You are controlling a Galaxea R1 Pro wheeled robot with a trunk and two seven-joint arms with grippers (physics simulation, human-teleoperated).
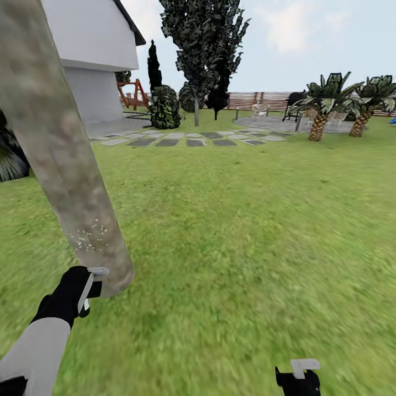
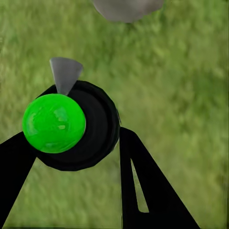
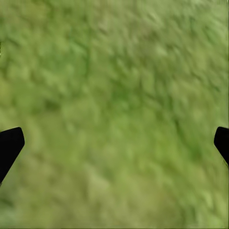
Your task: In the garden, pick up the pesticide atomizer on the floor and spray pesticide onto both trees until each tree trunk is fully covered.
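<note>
A thick mottled tan-grey tree trunk (image 1: 55, 154) rises at the left of the head view, and its grey foot (image 2: 126, 8) shows in the left wrist view. A small patch of white pesticide specks (image 1: 91, 237) dots the trunk low down. My left gripper (image 1: 88, 291) hangs just in front of the trunk's base, a little below the specks. It is shut (image 2: 81, 129) on the pesticide atomizer (image 2: 93, 143), a dark round bottle with a bright green top and a grey nozzle that points toward the trunk. My right gripper (image 1: 300, 371) is open low over the lawn, and its fingertips (image 3: 10, 145) stand wide apart with only grass between them.
A white house (image 1: 93, 49) stands at the back left, with grey stepping stones (image 1: 187, 138) across the lawn. Dark narrow trees (image 1: 203, 49) and a bush (image 1: 164, 107) rise behind them. Two palms (image 1: 322, 107) and a slatted fence (image 1: 258, 100) are at the back right. Open grass (image 1: 247, 231) spreads ahead.
</note>
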